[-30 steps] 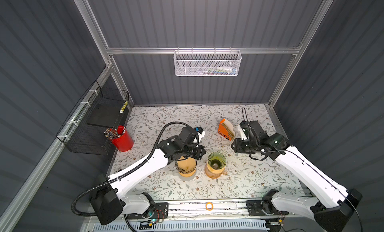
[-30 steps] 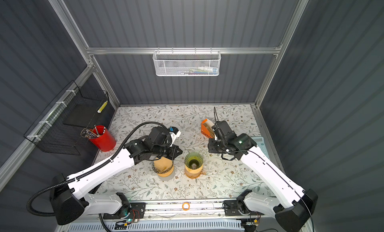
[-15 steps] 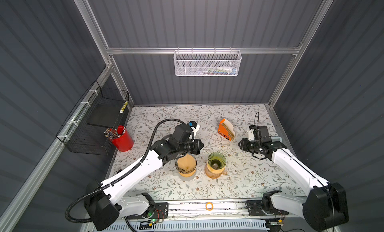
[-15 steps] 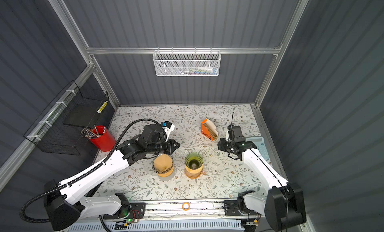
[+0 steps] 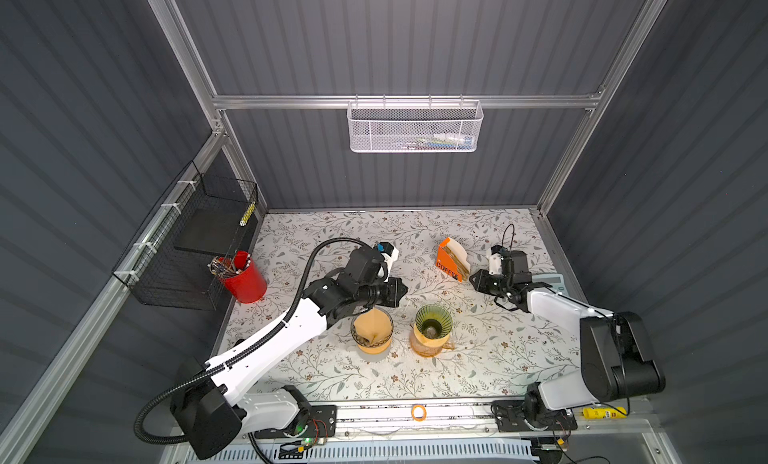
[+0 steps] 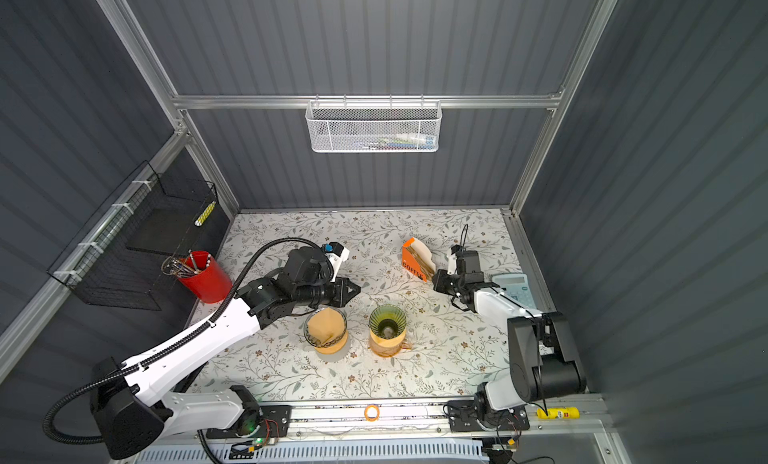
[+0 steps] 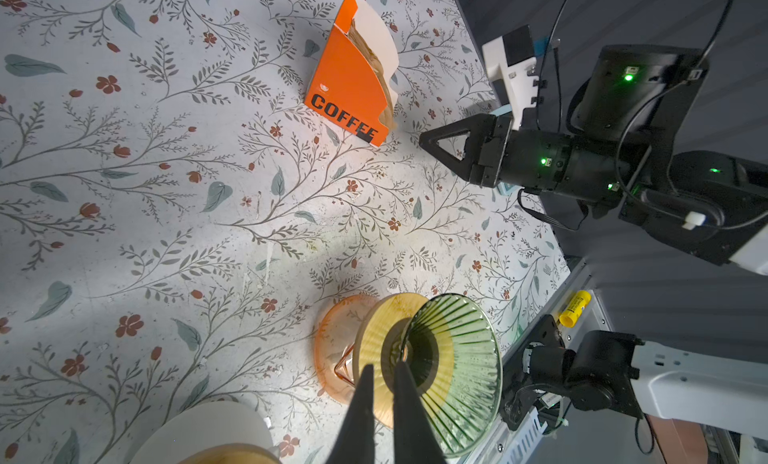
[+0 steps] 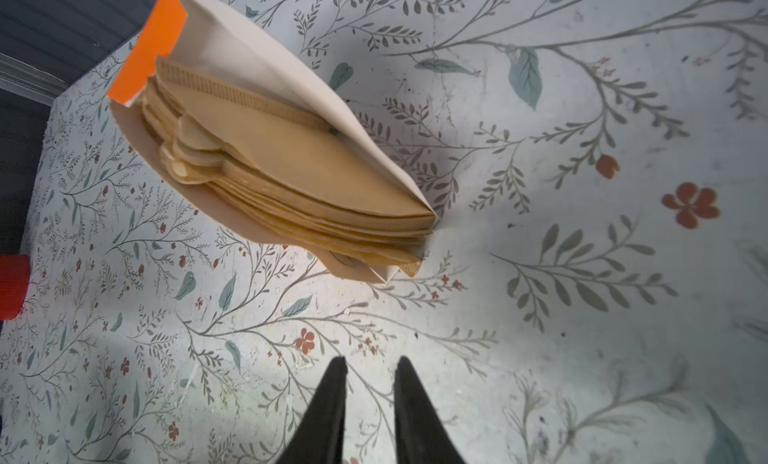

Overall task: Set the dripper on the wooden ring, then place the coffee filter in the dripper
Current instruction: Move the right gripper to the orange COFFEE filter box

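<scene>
Both arms have moved: the left arm has risen slightly near the clear dripper (image 5: 352,332), and the right arm has come down beside the orange filter box (image 5: 448,261) toward the worktop (image 5: 478,358). The green dripper (image 5: 443,319) on the amber carafe (image 5: 428,350) is empty; a brown coffee filter (image 5: 372,325) sits in the clear one. The left tool (image 5: 402,292) is pressed nearly together and empty. The right tool (image 5: 473,279), narrower than before but still slightly spread and empty, points at the box's stacked filters (image 8: 291,171) just ahead, their curved edges toward it, so the right arm is nearer.
</scene>
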Controlling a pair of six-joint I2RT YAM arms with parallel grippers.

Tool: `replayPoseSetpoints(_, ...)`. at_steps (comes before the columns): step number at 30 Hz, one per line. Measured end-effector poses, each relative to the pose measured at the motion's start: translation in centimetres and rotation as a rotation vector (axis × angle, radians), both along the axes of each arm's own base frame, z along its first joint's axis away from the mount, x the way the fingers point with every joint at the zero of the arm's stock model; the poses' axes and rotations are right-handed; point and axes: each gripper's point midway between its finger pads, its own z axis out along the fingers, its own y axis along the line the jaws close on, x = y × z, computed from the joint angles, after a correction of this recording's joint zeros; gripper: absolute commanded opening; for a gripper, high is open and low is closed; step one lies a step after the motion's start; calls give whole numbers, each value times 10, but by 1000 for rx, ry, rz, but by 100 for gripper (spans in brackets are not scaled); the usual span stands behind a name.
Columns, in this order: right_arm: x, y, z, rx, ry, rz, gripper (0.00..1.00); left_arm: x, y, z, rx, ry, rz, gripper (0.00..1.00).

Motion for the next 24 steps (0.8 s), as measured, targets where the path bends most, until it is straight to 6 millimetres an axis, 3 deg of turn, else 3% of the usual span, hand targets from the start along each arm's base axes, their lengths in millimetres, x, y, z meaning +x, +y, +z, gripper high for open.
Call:
replayPoseSetpoints(5, 9, 2, -9, 7, -10, 10, 27, 1, 1, -4, 8, 8, 5, 12)
replayPoseSetpoints(24, 42, 4, -5, 12, -50, 22, 24, 3, 0, -11, 18, 25, 11, 12)
